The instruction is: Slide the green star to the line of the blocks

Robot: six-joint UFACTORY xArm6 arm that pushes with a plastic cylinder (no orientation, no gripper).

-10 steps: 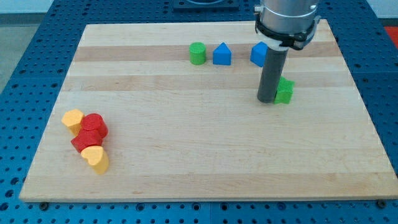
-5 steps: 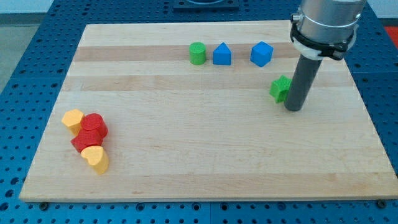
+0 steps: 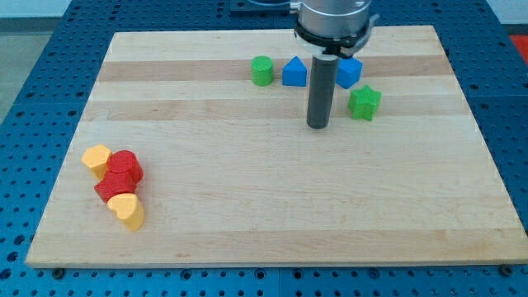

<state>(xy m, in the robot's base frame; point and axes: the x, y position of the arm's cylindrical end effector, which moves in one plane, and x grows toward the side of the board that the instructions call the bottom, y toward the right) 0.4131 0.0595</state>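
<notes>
Progress: partial | green star block [image 3: 364,103] at 5 o'clock below blue cube [image 3: 350,72], short of row | bare rod tip [image 3: 318,126] apart at star's 8 o'clock, no jaws, holding nothing | remaining: push to 12 o'clock.

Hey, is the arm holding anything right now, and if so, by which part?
Nothing is held. My tip stands apart from the green star, to that block's left in the view.
</notes>
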